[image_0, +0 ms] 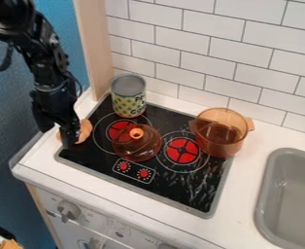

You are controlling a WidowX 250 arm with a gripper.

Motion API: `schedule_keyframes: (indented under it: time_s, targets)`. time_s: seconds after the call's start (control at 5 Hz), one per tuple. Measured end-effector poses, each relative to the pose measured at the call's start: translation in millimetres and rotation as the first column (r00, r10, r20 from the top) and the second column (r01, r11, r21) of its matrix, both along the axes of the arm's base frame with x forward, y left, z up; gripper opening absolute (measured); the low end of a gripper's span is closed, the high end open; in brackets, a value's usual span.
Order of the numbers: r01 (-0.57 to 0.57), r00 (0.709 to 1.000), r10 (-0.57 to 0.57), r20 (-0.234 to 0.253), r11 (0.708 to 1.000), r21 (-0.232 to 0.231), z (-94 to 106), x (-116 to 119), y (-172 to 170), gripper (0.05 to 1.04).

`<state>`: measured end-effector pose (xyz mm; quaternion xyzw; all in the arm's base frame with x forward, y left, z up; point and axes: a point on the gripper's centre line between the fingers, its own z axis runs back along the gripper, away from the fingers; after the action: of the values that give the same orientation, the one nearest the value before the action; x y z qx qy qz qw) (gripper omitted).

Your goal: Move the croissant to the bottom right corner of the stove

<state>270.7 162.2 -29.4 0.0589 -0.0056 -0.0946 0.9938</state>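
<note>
Stove (175, 187) — gripper (59, 136) low, at croissant (85, 130)

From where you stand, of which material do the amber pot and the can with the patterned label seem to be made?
The amber pot looks like smooth, glossy plastic, perhaps glass: its wall is see-through and catches the light. The can seems to be metal, from its plain grey, dull top, with a label, likely paper, around its side.

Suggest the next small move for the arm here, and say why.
Probably secure the croissant in the gripper before any carrying: the gripper is low, right at it, and the croissant lies by the left edge of the stove, far from the bottom right corner.
</note>
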Motion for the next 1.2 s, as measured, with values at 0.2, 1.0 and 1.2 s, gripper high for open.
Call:
schedule_keyframes:
  time_s: [0.2, 1.0, 1.2]
  targets:
    - [0.023, 1.000, -0.023, 0.011, 0.999, -0.028, -11.3, 16.0, 3.5, 1.001]
    - [0.042, 0.999, -0.042, 0.003, 0.998, -0.046, -35.5, 40.4, 8.4, 0.639]
    - [0.041, 0.999, -0.041, -0.006, 0.998, -0.048, -36.7, 38.2, 5.3, 0.639]
